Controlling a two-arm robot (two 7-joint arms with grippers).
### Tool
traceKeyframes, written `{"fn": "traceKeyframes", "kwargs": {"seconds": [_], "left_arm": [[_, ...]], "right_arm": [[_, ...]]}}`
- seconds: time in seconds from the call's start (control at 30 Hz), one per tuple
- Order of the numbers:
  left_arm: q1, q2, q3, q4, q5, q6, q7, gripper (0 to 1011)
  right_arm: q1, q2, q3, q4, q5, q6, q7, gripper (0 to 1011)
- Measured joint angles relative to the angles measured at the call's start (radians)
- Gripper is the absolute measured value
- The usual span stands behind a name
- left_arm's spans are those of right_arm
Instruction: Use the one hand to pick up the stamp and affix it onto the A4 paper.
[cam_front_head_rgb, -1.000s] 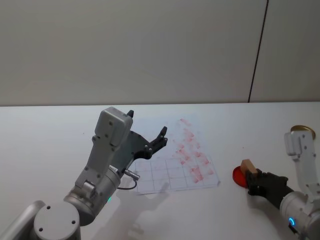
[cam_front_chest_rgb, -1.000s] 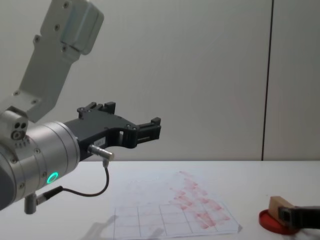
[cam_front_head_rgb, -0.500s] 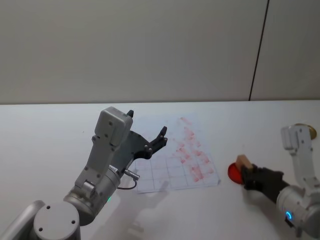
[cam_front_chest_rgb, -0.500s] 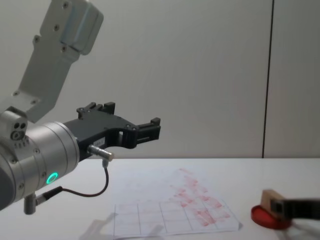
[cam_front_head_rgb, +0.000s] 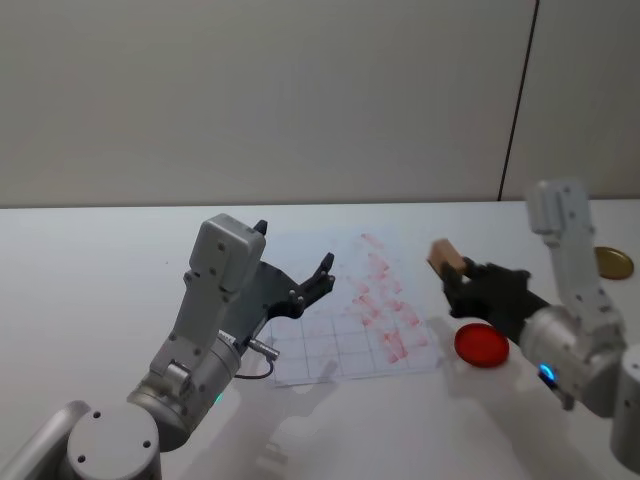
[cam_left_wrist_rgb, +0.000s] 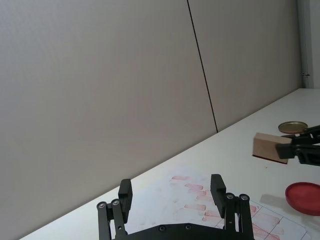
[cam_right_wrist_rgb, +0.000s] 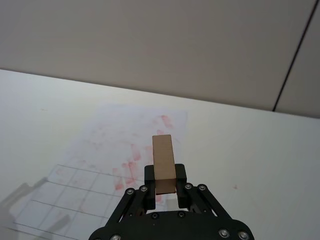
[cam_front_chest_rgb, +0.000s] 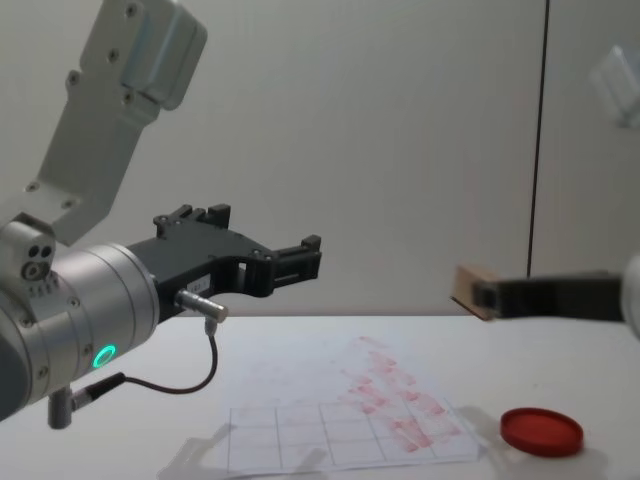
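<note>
My right gripper is shut on the tan wooden stamp, holding it in the air just right of the A4 paper and above the round red ink pad. In the chest view the stamp hangs well above the table, past the paper's right edge. The right wrist view shows the stamp clamped between the two fingers with the red-smudged sheet below. My left gripper hovers open over the sheet's left part, holding nothing; in its own wrist view its fingers stand apart.
The red ink pad lies on the white table right of the paper. A gold round lid rests at the far right. A grey wall runs behind the table.
The right gripper lifted the stamp off the red ink pad and carried it up and leftward toward the paper. The left arm stayed still.
</note>
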Motion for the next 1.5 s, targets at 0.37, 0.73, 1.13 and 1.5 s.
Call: {"fn": "traceKeyframes", "kwargs": {"seconds": [0.37,0.73,1.13,1.5], "left_arm": [[0.000,0.000,0.000,0.000,0.000,0.000,0.000,993],[0.000,0.000,0.000,0.000,0.000,0.000,0.000,993],[0.000,0.000,0.000,0.000,0.000,0.000,0.000,993],[0.000,0.000,0.000,0.000,0.000,0.000,0.000,993]], "right_arm": [[0.064,-0.055,-0.047,0.024,-0.078,0.072,0.058,214],[0.117,-0.105,-0.085,0.131,-0.121,0.137,0.104,216],[0.162,-0.146,-0.116,0.288,-0.153,0.173,0.152,216],[0.177,-0.156,-0.119,0.357,-0.160,0.173,0.173,216]]}}
